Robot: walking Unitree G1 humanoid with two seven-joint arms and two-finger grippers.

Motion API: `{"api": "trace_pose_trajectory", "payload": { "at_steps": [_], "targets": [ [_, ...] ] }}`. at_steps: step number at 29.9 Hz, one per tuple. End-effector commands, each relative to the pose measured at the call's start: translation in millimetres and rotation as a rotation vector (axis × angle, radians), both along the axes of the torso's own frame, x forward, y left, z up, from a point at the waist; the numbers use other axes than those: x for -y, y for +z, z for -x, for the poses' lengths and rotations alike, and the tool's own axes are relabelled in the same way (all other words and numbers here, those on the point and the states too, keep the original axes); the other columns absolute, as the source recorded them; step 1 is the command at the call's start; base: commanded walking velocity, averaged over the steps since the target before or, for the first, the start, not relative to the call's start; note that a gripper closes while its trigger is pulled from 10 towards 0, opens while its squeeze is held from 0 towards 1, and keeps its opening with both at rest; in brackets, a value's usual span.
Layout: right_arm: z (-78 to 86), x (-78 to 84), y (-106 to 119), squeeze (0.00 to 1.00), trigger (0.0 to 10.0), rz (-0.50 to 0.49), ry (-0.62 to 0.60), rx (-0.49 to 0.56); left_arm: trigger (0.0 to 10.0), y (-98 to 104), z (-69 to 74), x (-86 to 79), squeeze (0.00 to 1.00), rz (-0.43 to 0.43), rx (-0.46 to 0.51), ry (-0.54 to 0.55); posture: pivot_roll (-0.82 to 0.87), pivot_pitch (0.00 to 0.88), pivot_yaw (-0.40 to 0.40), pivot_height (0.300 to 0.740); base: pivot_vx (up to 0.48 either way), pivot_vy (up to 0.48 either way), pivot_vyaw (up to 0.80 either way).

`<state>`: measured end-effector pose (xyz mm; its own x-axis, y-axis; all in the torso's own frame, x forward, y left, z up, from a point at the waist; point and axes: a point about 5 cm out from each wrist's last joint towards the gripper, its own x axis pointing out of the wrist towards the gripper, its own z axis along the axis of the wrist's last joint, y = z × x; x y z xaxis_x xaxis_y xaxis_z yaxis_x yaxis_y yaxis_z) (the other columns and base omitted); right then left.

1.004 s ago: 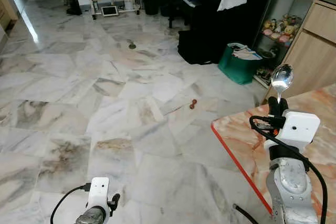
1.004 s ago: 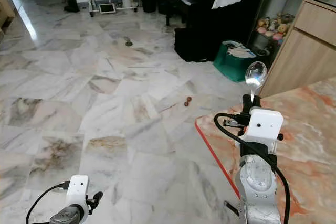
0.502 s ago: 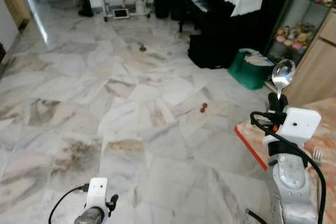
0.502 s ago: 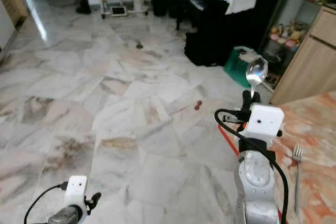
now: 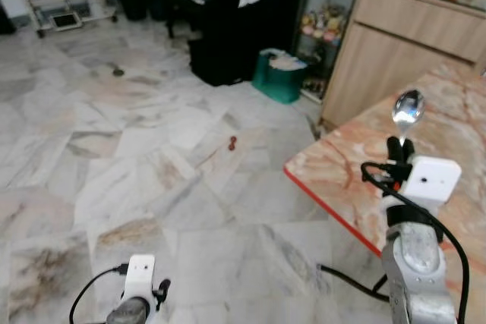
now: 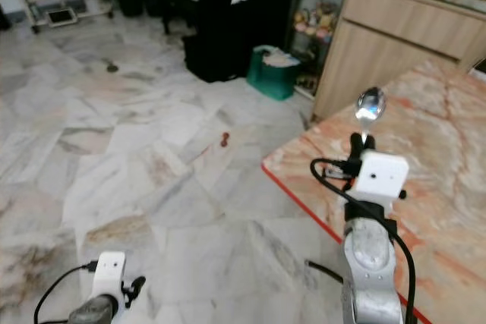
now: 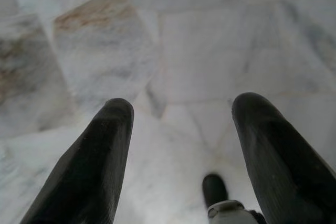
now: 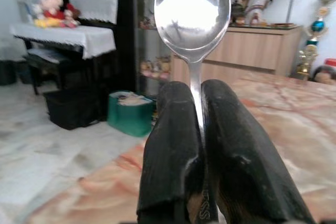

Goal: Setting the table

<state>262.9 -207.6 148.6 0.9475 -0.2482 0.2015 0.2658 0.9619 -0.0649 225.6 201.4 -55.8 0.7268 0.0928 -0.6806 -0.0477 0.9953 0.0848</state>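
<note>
A shiny metal spoon (image 5: 407,111) stands upright, bowl up, with my right gripper (image 5: 400,146) shut on its handle. In the right wrist view the two black fingers (image 8: 173,135) pinch the spoon (image 8: 192,11) just below the bowl. The gripper is raised over the near corner of the pink marble table (image 5: 342,168) with a red edge. My left gripper (image 7: 181,111) hangs low at my left side, open, over the marble floor, with nothing between its fingers.
A wooden sideboard (image 5: 395,36) stands behind the table. A green bag (image 5: 277,75) and a black piano with a white cloth (image 5: 220,5) lie beyond on the floor. A small red object (image 5: 233,142) sits on the tiles. A black table leg shows below the table edge.
The camera has turned right, so the table and sideboard take up more of the view. The spoon stays held upright in the right gripper. The left arm still hangs idle.
</note>
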Motion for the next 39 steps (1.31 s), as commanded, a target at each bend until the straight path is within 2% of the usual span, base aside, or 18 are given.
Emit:
{"api": "trace_pose_trajectory", "payload": {
  "at_steps": [1,22,39],
  "targets": [
    [-1.9,-1.2,3.7,0.00,10.0,-0.006,0.004,0.014,10.0,-3.2,5.6,-3.0,0.00,0.001,-0.018,0.012,0.06,0.000,-0.015,0.740,0.000,0.000,-0.74],
    [-4.4,-1.4,4.2,0.00,10.0,-0.001,0.007,0.019,10.0,-2.4,3.9,-0.6,0.00,0.003,-0.010,-0.001,0.05,0.000,-0.015,0.740,0.000,0.046,-0.74],
    [-2.3,-4.6,5.0,0.00,10.0,0.012,0.012,0.038,10.0,-5.5,9.1,-2.0,0.00,-0.008,-0.036,-0.028,0.05,0.000,-0.011,0.740,0.000,0.000,-0.68]
  ]
}}
